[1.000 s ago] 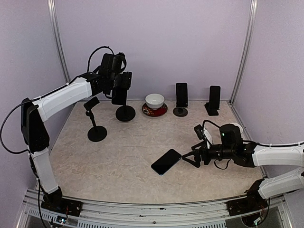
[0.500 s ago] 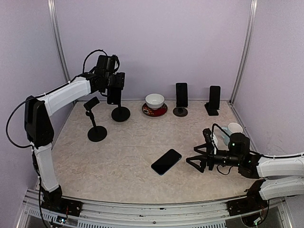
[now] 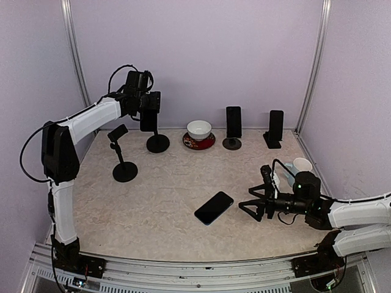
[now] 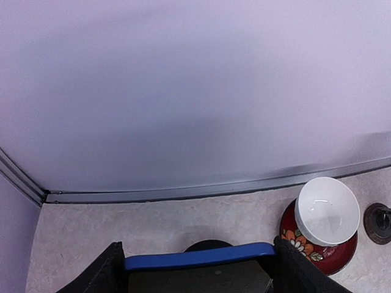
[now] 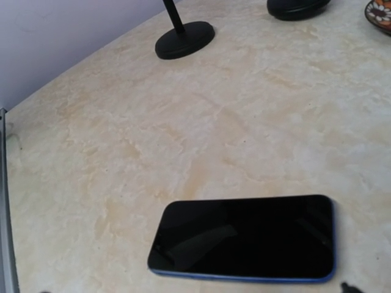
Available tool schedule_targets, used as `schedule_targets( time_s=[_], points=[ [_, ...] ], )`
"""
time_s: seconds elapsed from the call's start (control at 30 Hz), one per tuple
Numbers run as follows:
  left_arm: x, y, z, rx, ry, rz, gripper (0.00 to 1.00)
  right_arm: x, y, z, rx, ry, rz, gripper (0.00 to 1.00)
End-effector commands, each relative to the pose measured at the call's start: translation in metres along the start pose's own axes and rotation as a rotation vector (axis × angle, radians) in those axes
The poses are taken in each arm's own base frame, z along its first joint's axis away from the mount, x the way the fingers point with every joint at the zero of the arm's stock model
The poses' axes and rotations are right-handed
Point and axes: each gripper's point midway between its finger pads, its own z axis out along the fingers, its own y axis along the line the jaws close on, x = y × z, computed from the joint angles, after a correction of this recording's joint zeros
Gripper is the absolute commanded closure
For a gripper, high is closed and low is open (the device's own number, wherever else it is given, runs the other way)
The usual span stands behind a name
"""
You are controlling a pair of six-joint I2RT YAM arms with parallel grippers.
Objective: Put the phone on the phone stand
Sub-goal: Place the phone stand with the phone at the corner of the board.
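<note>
**Top view.** The flat phone lies screen-up on the surface, right of centre: a slim black slab with dark glass. The right end effector sits low just beside the phone's right end, jaws spread wide and holding nothing. The left end effector is raised at back left, clamped on an upright phone above a round-based stand (whether it is seated, cannot tell). An empty stand is to its left.

**Left wrist.** The fingers press both ends of the upright phone's blue rim, a colour the top view hides. A white bowl sits on a red floral saucer to the right.

**Right wrist.** The flat phone shows a glossy black screen, rounded corners and a thin blue edge. The empty stand's base is beyond it.
</note>
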Motion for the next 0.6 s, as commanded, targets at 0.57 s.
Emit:
schedule_targets(
  time_s=[0.57],
  points=[
    [-0.054,0.008,0.006,-0.008,-0.176,-0.064,0.53,0.008,-0.007,0.007,0.003,0.020,0.008,0.00]
  ],
)
